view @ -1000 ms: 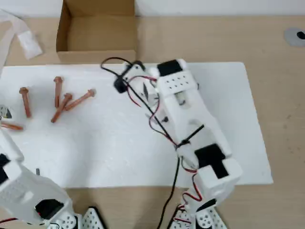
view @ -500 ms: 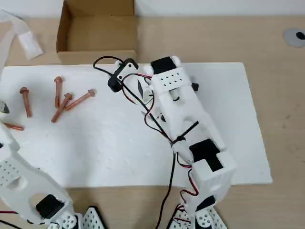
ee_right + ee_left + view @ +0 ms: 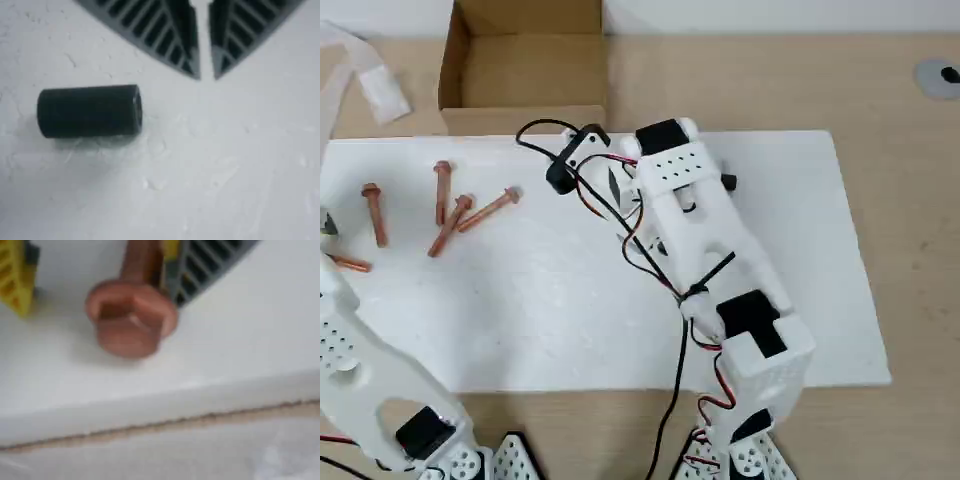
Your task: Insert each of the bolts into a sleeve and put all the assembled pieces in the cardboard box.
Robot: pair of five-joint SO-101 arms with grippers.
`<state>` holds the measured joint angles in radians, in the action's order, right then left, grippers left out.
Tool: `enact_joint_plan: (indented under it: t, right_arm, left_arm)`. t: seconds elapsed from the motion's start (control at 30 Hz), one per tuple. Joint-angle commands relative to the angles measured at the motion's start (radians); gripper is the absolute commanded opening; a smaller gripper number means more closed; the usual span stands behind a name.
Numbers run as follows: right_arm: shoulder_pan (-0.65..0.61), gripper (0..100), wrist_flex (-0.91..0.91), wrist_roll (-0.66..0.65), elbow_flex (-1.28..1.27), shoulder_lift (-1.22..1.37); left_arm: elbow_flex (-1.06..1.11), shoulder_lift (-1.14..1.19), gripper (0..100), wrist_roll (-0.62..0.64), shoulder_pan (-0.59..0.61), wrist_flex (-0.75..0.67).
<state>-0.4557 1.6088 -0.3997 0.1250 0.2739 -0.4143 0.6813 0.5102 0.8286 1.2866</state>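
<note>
Right gripper (image 3: 206, 74): jaws nearly closed, nothing held. Black sleeve (image 3: 90, 111) seen lying on the white mat (image 3: 225, 175), lower left of the tips, apart from them.
Left gripper (image 3: 95, 275): jaws spread, a bolt (image 3: 131, 320) lying between, its shaft against one finger.
Four loose bolts (image 3: 450, 225) noted upper left, with the cardboard box (image 3: 520, 118) above them.

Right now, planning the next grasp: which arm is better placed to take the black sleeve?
Right. The right gripper hangs beside the sleeve on the mat; the left arm is across the mat at a bolt.
</note>
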Motion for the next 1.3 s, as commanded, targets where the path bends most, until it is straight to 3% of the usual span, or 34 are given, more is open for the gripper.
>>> enact_joint_plan:
  t: [0.0, 0.13, 0.33, 0.7, 0.97, 1.27]
  right_arm:
    - [-0.013, 1.2, 0.003, -0.006, 0.054, -0.004]
    - [-0.013, 1.2, 0.009, -0.005, 0.054, -0.004]
    - [-0.013, 1.2, 0.017, -0.005, 0.054, -0.002]
    - [-0.013, 1.0, 0.017, -0.005, 0.054, -0.002]
    - [-0.022, 1.0, 0.072, -0.005, 0.097, -0.004]
    - [-0.015, 1.0, 0.074, -0.012, 0.265, -0.001]
  left_arm:
    - [-0.04, 0.042, 20, -0.031, 0.009, -0.009]
    - [-0.051, 0.07, 19, -0.064, 0.011, 0.048]
    - [-0.048, 0.09, 1, -0.066, 0.029, 0.103]
    - [-0.072, 0.119, 1, -0.17, 0.029, 0.173]
    - [-0.416, 0.116, 1, -0.451, -0.049, 0.457]
    - [-0.431, -0.076, 1, -0.661, -0.138, 0.47]
